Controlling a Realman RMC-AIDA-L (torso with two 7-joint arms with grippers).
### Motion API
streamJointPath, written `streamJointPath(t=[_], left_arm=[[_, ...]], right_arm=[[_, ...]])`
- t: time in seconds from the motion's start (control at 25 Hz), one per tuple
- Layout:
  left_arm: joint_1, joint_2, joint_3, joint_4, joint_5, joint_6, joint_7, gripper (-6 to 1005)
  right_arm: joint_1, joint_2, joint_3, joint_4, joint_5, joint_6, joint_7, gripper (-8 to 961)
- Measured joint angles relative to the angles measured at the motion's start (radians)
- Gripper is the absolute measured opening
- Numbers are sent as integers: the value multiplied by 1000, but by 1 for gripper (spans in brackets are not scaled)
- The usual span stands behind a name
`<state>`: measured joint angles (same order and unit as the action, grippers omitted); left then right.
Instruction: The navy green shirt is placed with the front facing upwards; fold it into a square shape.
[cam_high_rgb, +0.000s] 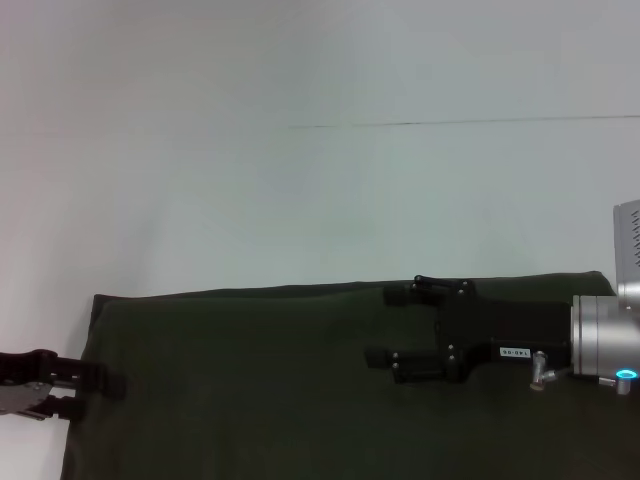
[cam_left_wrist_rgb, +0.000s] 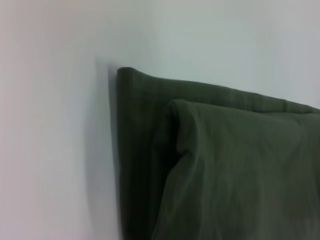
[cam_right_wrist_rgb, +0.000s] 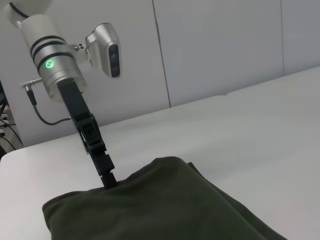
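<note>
The left gripper (cam_high_rgb: 100, 393) hovers over the shirt's (cam_high_rgb: 280, 390) left edge, fingers open. The shirt lies on the table (cam_high_rgb: 300, 200), already layered. The right gripper (cam_high_rgb: 390, 328) hovers above it, fingers apart. A fold seems under way; next, both ends need lifting together.

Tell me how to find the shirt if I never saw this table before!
Look at the big white table. On its near side lies one wide, dark green cloth, the shirt, folded flat with doubled edges. It is the only dark soft thing there, and the left gripper is at its left edge while the open right gripper hovers above it.
</note>
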<state>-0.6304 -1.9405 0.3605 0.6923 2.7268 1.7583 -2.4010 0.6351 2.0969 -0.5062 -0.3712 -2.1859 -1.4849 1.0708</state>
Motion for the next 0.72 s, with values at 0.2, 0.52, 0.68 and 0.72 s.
streamJointPath(t=[0.2, 0.52, 0.68, 0.72], left_arm=[[-1, 6, -15, 36, -2, 19, -8, 892], [5, 26, -26, 92, 42, 39, -46, 892], [5, 18, -18, 85, 50, 30, -47, 892], [5, 16, -17, 84, 50, 29, -45, 893]], right_arm=[[-2, -1, 6, 0, 0, 2, 0, 907], [-2, -2, 9, 0, 0, 6, 1, 908], [-2, -2, 6, 1, 0, 13, 1, 908], [-2, -2, 5, 2, 0, 13, 1, 908]])
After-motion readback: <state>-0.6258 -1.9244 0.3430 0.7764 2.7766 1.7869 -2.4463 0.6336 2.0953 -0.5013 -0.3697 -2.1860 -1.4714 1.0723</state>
